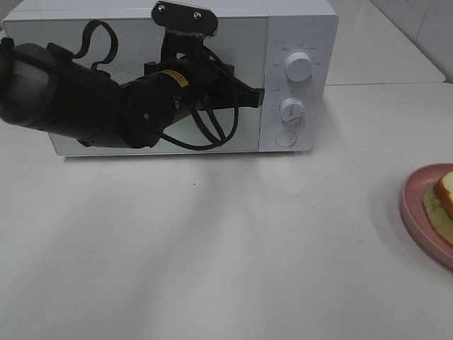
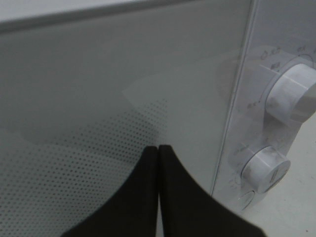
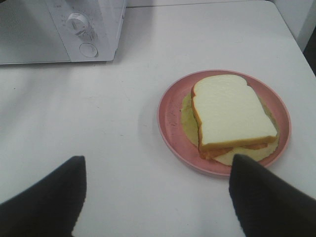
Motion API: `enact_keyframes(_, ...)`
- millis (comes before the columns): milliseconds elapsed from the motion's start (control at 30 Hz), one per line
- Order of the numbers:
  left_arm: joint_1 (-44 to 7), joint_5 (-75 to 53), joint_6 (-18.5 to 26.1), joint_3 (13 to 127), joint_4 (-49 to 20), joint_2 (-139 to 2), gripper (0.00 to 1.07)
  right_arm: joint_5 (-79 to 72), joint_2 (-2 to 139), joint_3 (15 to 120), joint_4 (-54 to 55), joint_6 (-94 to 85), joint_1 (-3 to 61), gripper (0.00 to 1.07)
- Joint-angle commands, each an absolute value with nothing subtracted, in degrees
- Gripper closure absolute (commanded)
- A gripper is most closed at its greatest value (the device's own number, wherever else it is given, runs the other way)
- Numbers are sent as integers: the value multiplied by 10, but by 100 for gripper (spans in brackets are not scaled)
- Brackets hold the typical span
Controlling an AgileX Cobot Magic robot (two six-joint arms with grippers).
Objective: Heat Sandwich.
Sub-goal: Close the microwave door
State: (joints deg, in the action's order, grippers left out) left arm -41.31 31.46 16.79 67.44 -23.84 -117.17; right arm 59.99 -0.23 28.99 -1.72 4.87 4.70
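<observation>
Pressing its closed left hand near the microwave door's edge risks slipping off (glossy glass), while the right hand hovers spread wide, empty, near the sandwich.

The microwave stands at the table's rear left. The sandwich lies on the plate, front right, well apart.
</observation>
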Motion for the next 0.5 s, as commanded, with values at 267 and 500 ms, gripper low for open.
enact_keyframes(267,-419,323,181,624,-275,-1109,106,595,-17,288,-19,45,46,31)
enact_keyframes(500,-434,237,181,576,-274,-1056,106,595,-17,288,-19,45,46,31)
